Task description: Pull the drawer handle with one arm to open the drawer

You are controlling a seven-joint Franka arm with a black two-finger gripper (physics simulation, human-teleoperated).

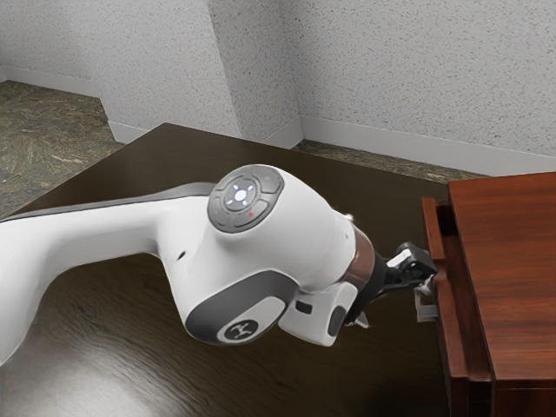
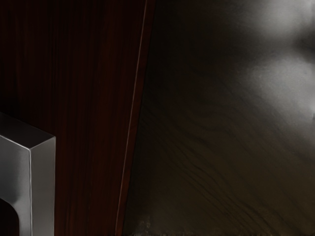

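Right at the pincer (image 1: pixel 420 271) tip, just below it, sits the handle (image 1: pixel 425 306), on the drawer (image 1: pixel 439 261) front at exterior view's right. Pincer grip: can't tell. 1 handle, 1 drawer, 1 cabinet (image 1: pixel 508 261) on tabletop (image 1: pixel 130 347). Handle: squared silver bar; drawer front reddish-brown wood, slightly proud of cabinet.

Speckled white walls (image 1: pixel 391 61), mottled floor (image 1: pixel 43 130) — dark glossy table (image 1: pixel 113 347)
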